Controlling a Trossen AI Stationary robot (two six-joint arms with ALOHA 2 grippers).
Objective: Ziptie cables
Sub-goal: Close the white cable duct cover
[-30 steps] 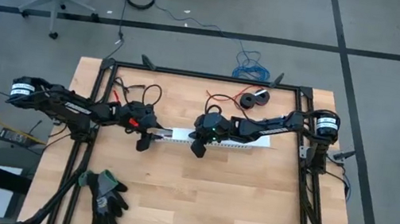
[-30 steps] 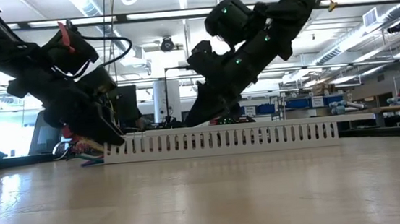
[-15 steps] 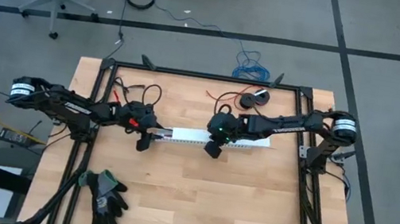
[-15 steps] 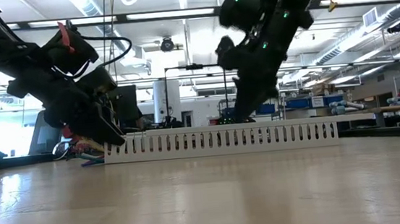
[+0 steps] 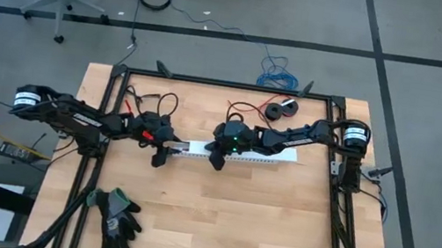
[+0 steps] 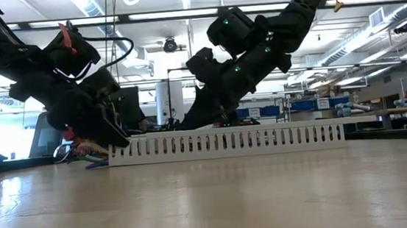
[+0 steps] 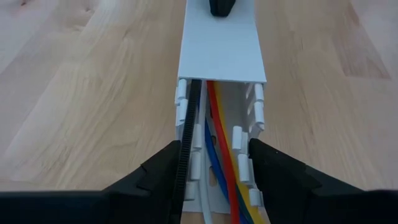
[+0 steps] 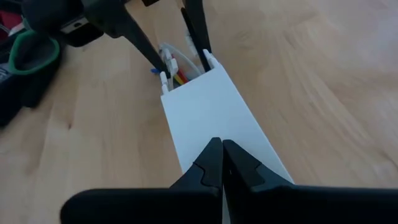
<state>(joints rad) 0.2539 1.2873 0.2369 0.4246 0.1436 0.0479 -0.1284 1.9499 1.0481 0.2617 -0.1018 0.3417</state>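
A white slotted cable duct (image 5: pixel 265 154) lies flat along the table's middle, with a white lid (image 7: pixel 221 50) covering all but its left end. The cables (image 7: pixel 219 149), red, yellow and blue, run inside the open end, and a black toothed strip (image 7: pixel 186 134) lies along one wall. Coloured wires (image 6: pixel 81 153) spill out of the duct's left end. My left gripper (image 5: pixel 165 153) straddles that open end. My right gripper (image 5: pixel 220 157) is shut, a little way right of it, on the lid. My left gripper has the duct's open left end (image 7: pixel 245 158) between its two fingers, one finger (image 7: pixel 165 171) on each slotted wall. It comes slanting down from the table's left, fingers lying along the duct. The duct stays flat on the table. My right gripper sets its shut fingertips (image 8: pixel 222 149) on the lid's top (image 8: pixel 208 106), near the lid's left end. It slants down from the right, pointing along the duct.
A black glove (image 5: pixel 116 221) lies near the table's near-left corner. A red wire with a black round spool (image 5: pixel 278 109) sits by the far edge, and a thin blue wire coil (image 5: pixel 274 68) is on the floor beyond. Black frame rails (image 5: pixel 341 205) border the table.
My right gripper, still shut, rose and swung rightward along the duct about half a second ago, then came back left and down onto the lid near where it started. My left gripper and the duct have kept still.
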